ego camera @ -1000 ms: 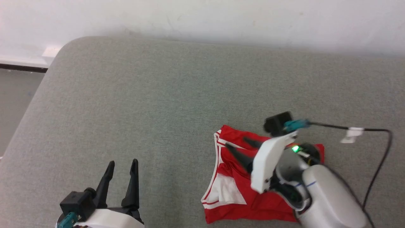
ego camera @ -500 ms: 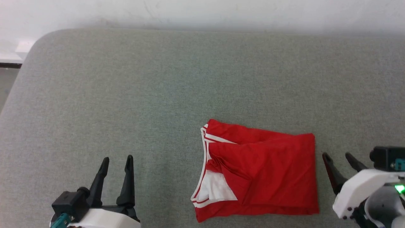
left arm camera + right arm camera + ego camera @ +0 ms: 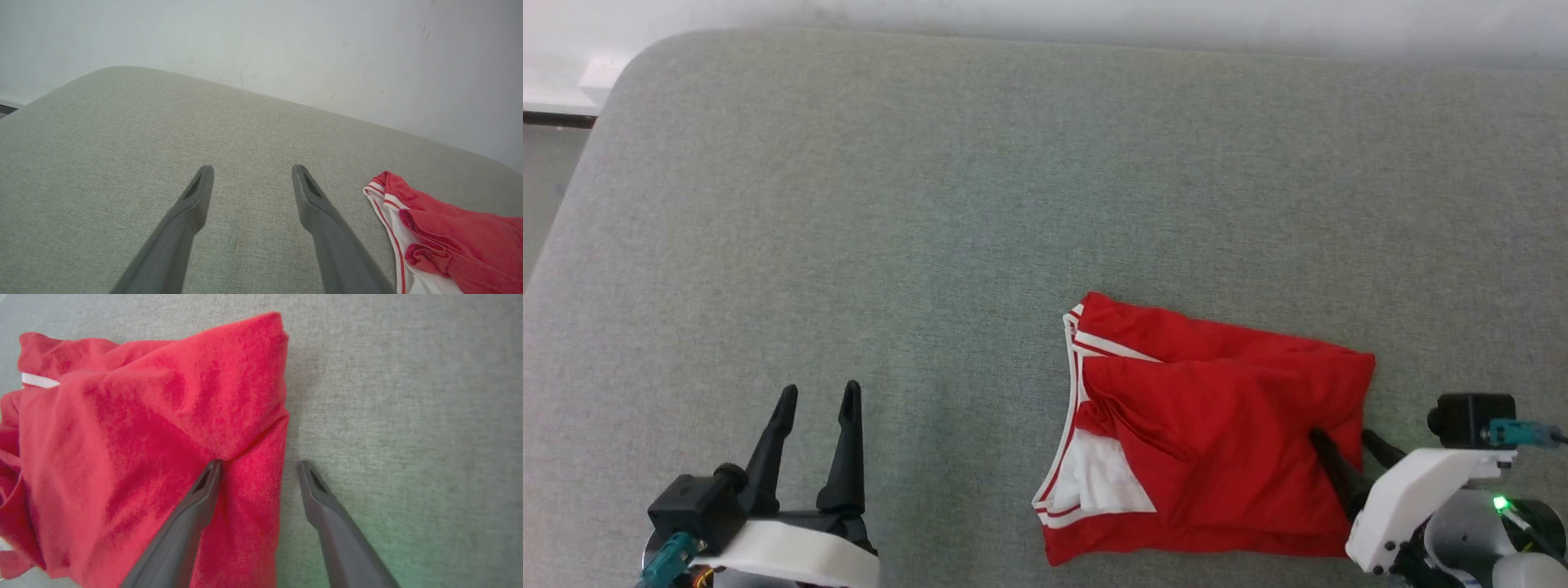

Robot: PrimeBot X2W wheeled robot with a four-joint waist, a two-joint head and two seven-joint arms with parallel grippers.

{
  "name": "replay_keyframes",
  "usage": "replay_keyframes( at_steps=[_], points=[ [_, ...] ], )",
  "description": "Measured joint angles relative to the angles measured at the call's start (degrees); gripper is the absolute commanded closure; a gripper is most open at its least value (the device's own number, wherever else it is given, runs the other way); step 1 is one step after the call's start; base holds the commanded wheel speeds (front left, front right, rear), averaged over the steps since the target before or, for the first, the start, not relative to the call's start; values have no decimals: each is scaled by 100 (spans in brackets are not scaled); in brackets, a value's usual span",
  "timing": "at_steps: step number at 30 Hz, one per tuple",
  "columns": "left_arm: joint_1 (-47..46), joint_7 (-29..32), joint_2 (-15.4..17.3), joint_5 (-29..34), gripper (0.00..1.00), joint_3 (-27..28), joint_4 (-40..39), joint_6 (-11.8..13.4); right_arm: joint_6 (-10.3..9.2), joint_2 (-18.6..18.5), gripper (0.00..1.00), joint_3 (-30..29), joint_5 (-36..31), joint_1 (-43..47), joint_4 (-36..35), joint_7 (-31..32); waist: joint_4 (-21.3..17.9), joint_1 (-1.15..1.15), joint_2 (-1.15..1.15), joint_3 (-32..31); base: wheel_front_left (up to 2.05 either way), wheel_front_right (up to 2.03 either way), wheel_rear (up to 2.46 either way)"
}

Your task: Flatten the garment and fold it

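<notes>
Straddling one edge of the garment (image 3: 1217, 425) with the right claw (image 3: 1341, 434).
The bench (image 3: 931, 204) carries it at 4 o'clock, long axis 9-to-3, striped trim (image 3: 1072, 384) facing 9; that claw, released, sets one finger on cloth, one on bench, seemingly to pinch the 3 o'clock edge; left claw (image 3: 820, 388) released, idle at 7.

A broad grey upholstered surface (image 3: 915, 212) with a fine woven texture reaches to a rounded corner at its far left. The red garment (image 3: 1217, 425) lies directly on it, toward the near right, folded into a rough rectangle with soft creases across the top layer. A white sleeve panel edged in red-and-white striped trim shows along the garment's left side.
</notes>
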Motion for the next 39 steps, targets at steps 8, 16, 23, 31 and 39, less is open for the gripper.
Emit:
replay_keyframes(
  at_steps=[8, 16, 23, 31, 39],
  points=[
    [-45, 20, 7, 0, 0, -8, -5, 7, 3, -15, 100, -36, 23, -391, 524, 21, 70, 0, 0, -89, 0, 0, 0],
    [-20, 23, 40, 1, 0, -9, -124, 63, 8, -186, 100, 8, -404, -502, 430, 103, -214, 0, 0, -270, 0, 0, 0],
    [-1, 75, 60, 2, 0, -40, -209, 108, 8, -860, 100, 183, -613, -866, 257, 433, -655, 0, 0, -399, 0, 0, 0],
    [3, 131, 142, 11, 0, -45, -303, 126, 8, -1572, 100, 558, -730, -1466, 231, 744, -1249, 0, 0, -452, 0, 0, 0],
    [-33, 158, 196, 19, 0, -42, -543, 146, 8, -2282, 100, 905, -798, -2125, 325, 802, -1822, 0, 0, -362, 0, 0, 0]
  ],
)
